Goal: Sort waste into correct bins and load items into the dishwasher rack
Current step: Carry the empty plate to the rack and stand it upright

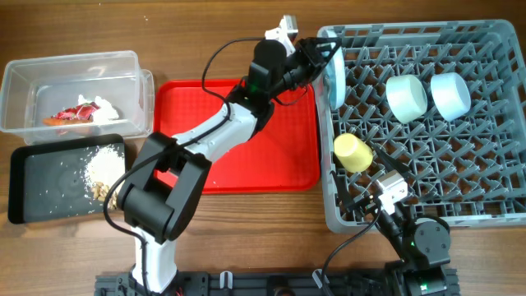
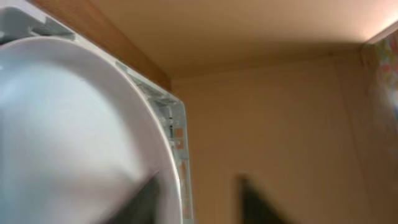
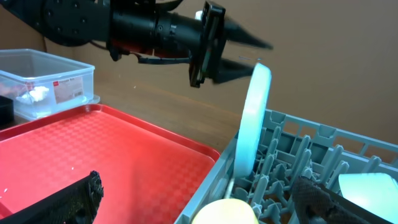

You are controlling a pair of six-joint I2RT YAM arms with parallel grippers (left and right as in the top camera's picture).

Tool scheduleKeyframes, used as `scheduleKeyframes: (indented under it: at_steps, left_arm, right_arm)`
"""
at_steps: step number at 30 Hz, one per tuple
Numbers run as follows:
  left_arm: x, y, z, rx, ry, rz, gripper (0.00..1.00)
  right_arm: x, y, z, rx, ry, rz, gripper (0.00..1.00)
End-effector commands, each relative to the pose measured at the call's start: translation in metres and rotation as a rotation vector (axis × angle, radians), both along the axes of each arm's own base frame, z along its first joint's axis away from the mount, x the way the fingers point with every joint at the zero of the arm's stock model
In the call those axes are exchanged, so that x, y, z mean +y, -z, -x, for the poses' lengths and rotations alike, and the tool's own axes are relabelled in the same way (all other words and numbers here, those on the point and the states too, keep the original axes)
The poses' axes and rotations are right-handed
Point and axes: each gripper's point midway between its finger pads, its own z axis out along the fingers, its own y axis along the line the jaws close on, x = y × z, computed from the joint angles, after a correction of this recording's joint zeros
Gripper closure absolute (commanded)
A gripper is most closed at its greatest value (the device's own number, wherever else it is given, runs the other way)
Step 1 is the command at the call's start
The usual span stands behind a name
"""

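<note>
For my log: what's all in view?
Clear plastic rectangular tub: 1, clear, far left.
Red snack wrapper: 1, red, tub.
Crumpled white tissue: 1, white, tub.
Black rectangular tray: 1, black, left front.
Beige crumbs: 1 heap, beige, black tray.
Red serving tray: 1, red, centre.
Grey plastic pegged rack: 1, grey, right.
Pale blue plate: 1, blue, upright in rack.
Mint-green bowl: 1, green, rack.
Light blue bowl: 1, blue, rack.
Yellow cup: 1, yellow, rack.
Left pincer: at plate.
Right pincer: open, near cup.
</note>
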Motion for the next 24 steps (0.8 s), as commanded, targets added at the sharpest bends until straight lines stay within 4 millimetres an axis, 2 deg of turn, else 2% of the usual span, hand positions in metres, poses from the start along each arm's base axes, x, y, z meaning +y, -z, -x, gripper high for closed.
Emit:
scheduleKeyframes:
  at_steps: [1, 4, 7, 10, 11, 16, 17, 19, 24]
  left_arm:
    - [0.026, -0.023, 0.006, -0.040, -0.007, -0.125, 0.01]
    - [0.054, -0.031, 0.020, -0.054, 0.002, -0.274, 0.00]
    - [0.089, -0.051, 0.051, -0.123, 0.040, -0.453, 0.00]
    - [0.145, -0.060, 0.089, -0.123, 0.010, -0.680, 0.00]
    - [0.157, -0.063, 0.101, -0.111, -0.002, -0.722, 0.00]
    - [0.191, -0.080, 0.162, -0.043, 0.009, -0.774, 0.00]
    - [0.205, -0.077, 0.172, -0.040, -0.003, -0.836, 0.00]
    - [0.238, -0.080, 0.180, -0.018, -0.105, -0.920, 0.00]
    - [0.280, -0.110, 0.186, -0.193, -0.218, -1.079, 0.00]
  right_arm:
    - [0.001, -0.002, 0.001, -0.014, -0.009, 0.002, 0.00]
    - [0.001, -0.002, 0.001, -0.014, -0.009, 0.002, 0.00]
    - [0.001, -0.002, 0.001, -0.014, -0.009, 0.002, 0.00]
    - [0.001, -0.002, 0.001, -0.014, -0.009, 0.003, 0.00]
    - [0.001, -0.002, 0.001, -0.014, -0.009, 0.003, 0.00]
    - [0.001, -0.002, 0.001, -0.014, -0.009, 0.003, 0.00]
    - [0.001, -0.002, 0.001, -0.014, -0.009, 0.002, 0.00]
    - [0.001, -0.002, 0.001, -0.014, -0.009, 0.002, 0.00]
    - [0.001, -0.002, 0.001, -0.014, -0.009, 0.002, 0.00]
